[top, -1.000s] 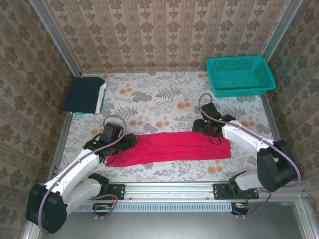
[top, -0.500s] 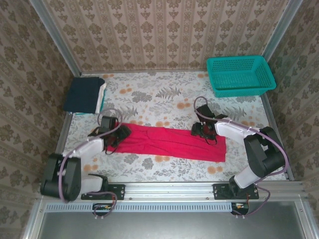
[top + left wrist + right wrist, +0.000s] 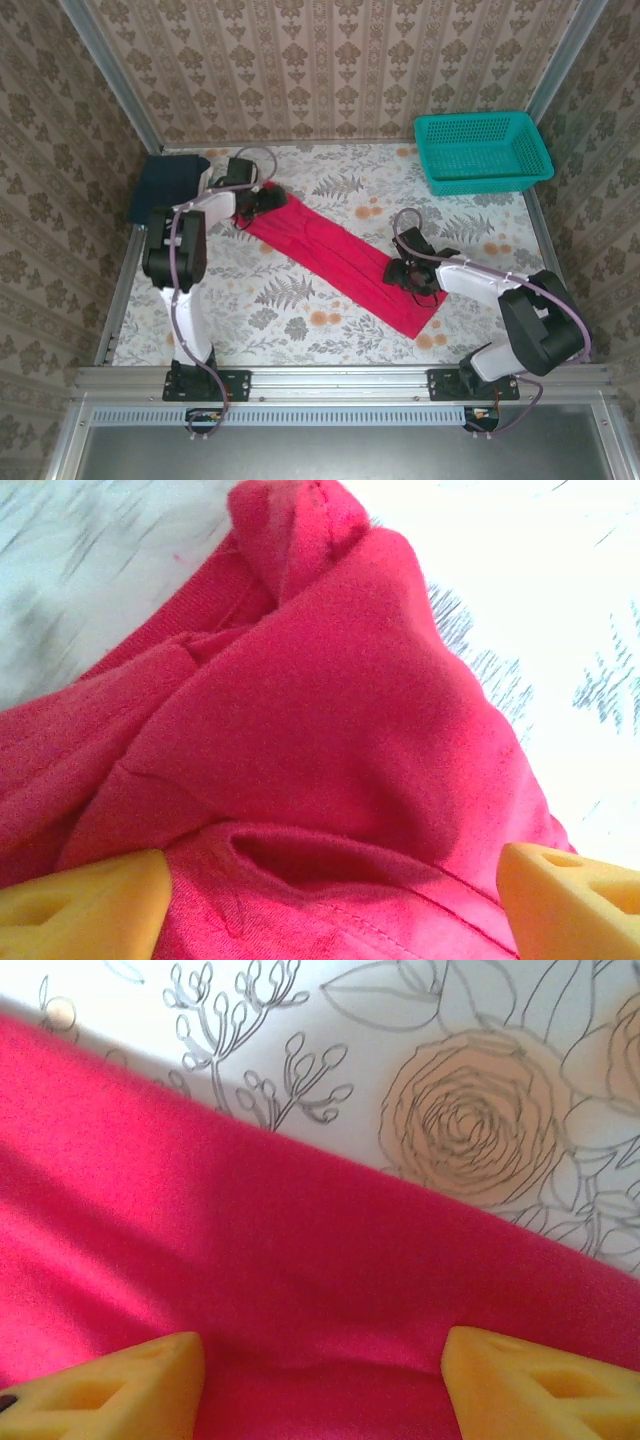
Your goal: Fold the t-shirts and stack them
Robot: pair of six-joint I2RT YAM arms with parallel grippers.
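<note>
The red t-shirt (image 3: 335, 255) is folded into a long narrow strip. It lies diagonally on the flowered table, from the far left down toward the near right. My left gripper (image 3: 262, 201) sits on the strip's far-left end, close to the stack of folded t-shirts (image 3: 170, 190), which has dark navy on top and white and teal edges. In the left wrist view its jaws (image 3: 330, 900) stand wide, with bunched red cloth (image 3: 330, 700) between the fingertips. My right gripper (image 3: 408, 272) rests on the strip's near-right part, jaws (image 3: 320, 1370) apart over flat red cloth (image 3: 250, 1250).
A teal mesh basket (image 3: 483, 150) stands at the far right corner. Metal rails border the table (image 3: 330, 190) on the left, right and near sides. Patterned walls close in the back and sides.
My left gripper swept from the near left to the far left beside the stack, dragging the shirt's left end along. The strip turned from level to diagonal. The left jaws widened.
</note>
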